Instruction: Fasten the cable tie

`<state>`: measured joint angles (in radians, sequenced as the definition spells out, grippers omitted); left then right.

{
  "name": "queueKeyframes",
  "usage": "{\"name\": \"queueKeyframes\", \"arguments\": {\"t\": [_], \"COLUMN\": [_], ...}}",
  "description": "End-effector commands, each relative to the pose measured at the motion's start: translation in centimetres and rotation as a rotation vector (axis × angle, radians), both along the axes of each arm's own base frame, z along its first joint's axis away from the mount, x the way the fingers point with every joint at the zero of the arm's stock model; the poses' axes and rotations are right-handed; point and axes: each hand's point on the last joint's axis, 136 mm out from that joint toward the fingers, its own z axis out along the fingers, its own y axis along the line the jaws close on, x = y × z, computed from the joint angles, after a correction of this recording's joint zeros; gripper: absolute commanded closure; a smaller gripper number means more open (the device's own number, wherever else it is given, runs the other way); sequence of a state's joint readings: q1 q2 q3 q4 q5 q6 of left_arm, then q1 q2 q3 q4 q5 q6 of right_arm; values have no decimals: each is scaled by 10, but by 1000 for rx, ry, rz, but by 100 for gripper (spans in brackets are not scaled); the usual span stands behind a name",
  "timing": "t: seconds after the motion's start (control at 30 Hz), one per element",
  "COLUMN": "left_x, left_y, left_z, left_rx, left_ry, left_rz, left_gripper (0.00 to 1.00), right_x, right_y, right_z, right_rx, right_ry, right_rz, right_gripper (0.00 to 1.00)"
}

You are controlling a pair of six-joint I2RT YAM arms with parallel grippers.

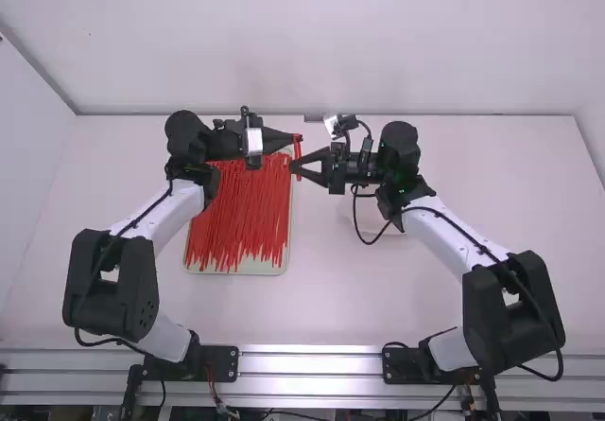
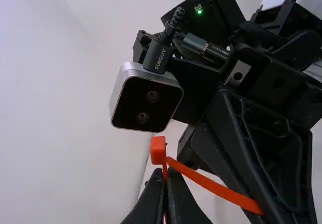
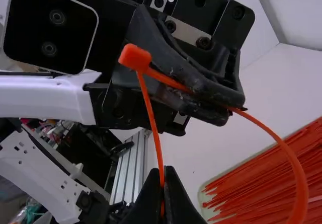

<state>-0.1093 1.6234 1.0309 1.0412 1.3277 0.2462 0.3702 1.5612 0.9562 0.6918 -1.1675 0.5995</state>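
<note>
Orange-red cable tie (image 2: pixel 211 183), one piece, held off the table between both grippers. Square head (image 3: pixel 135 57) sits uppermost. The left gripper (image 2: pixel 165 181) is pinched on the strap just below the head, and the right gripper (image 3: pixel 162 176) is pinched on a thin straight run leading up to the head. The rest bows out in a wide open curve. Can't tell whether the tail is through the head.

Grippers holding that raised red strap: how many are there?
2. The left gripper pinches the cable tie close to its head; the right gripper pinches its strap farther along.
</note>
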Motion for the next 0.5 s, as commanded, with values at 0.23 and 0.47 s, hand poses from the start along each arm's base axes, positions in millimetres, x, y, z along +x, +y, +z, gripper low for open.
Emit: {"name": "queueKeyframes", "arguments": {"t": [0.23, 0.47], "left_x": [0, -1], "left_y": [8, 7], "left_z": [-6, -9], "left_rx": [11, 11], "left_ry": [-5, -3], "left_rz": [1, 1], "left_gripper": [98, 98], "right_x": [2, 3], "right_y": [-2, -2], "right_z": [19, 21], "right_rx": [19, 23], "right_ry": [-42, -51], "right_rz": [-20, -28], "right_gripper": [100, 100]}}
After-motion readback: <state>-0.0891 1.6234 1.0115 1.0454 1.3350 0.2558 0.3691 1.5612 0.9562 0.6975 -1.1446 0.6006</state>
